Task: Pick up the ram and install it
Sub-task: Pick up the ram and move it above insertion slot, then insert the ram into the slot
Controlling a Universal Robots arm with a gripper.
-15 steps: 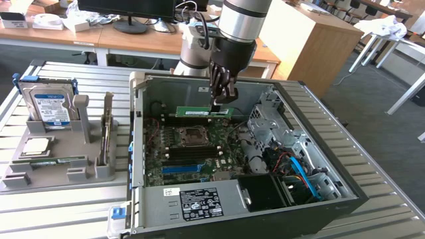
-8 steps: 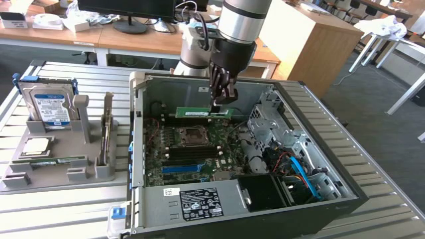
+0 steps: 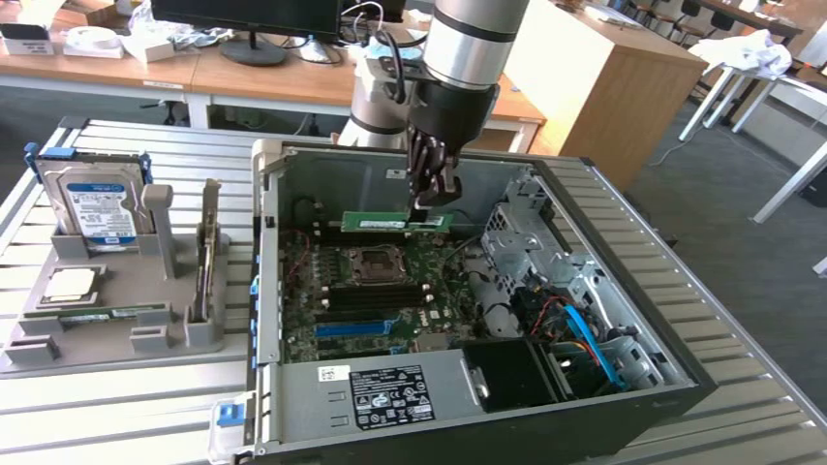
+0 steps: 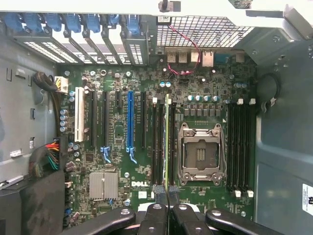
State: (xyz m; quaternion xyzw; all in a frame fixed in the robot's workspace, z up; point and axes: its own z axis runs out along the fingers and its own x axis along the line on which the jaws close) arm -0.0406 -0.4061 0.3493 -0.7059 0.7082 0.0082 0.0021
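Over the open computer case (image 3: 333,184), the pincer (image 3: 433,200) is clamped narrowly on the ram (image 3: 382,223).

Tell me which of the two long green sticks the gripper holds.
The ram over the motherboard inside the open case, pinched by the gripper. The other green stick lies in the grey holder outside it.

Slatted grey metal surface (image 3: 116,417) in the foreground. Behind it, a long wooden desk (image 3: 271,82) with a dark monitor (image 3: 246,15) on a round stand. Light wooden cabinet (image 3: 607,68) toward the exterior view's right. Grey carpeted floor (image 3: 723,203). White table legs (image 3: 791,182) at the far edge. Bright, even light.
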